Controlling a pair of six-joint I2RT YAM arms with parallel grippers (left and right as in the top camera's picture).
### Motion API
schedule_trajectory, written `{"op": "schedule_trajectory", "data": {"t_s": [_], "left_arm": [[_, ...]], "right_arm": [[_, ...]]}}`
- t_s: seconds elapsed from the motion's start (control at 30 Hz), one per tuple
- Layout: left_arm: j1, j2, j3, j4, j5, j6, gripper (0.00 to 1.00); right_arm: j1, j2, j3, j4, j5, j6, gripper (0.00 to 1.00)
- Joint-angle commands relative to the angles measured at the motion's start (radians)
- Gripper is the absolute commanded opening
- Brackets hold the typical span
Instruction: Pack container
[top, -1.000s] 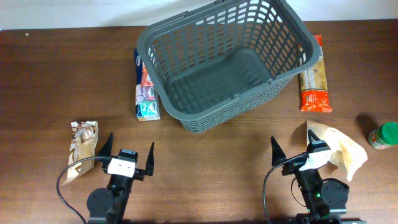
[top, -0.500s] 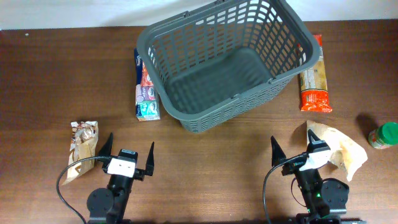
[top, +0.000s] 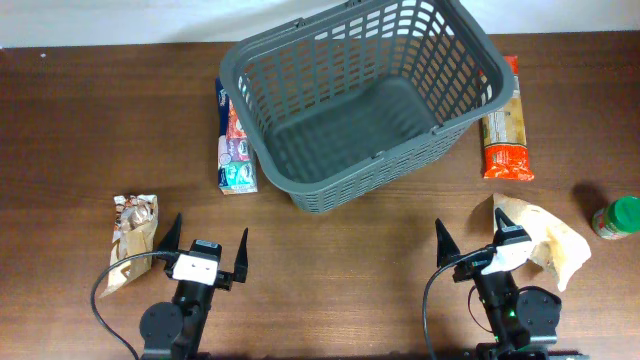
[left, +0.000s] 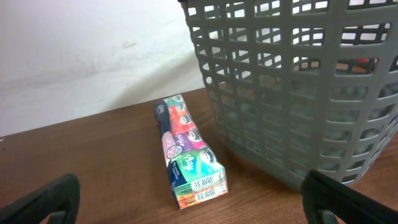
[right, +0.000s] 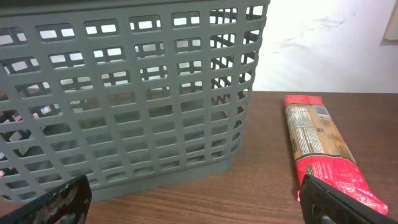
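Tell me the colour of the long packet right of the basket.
Red ends, tan middle; packet clearest in right wrist view.

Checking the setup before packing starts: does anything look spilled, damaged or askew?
Nothing is spilled or broken. The container sits turned at an angle to the edges of the table, and it is empty. The tan bag near the right pincer looks crumpled.
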Motion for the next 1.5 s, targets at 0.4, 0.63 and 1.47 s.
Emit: {"op": "schedule_trajectory", "data": {"t_s": [0.4, 0.63, 1.47], "left_arm": [[0.006, -0.01, -0.007, -0.002, -0.008, 0.013, 0.99], [0.006, -0.009, -0.005, 0.006, 0.15, -0.15, 1.0], [0.006, -0.003, -0.005, 0.303, 0.831, -0.665, 0.99]], "right_arm": [[0.009, -0.012, -0.011, 0.003, 0.002, 0.008, 0.99], [0.009, -0.012, -0.011, 0.009, 0.019, 0.008, 0.99], [0.009, -0.01, -0.01, 0.011, -0.206, 0.176, 0.99]]}}
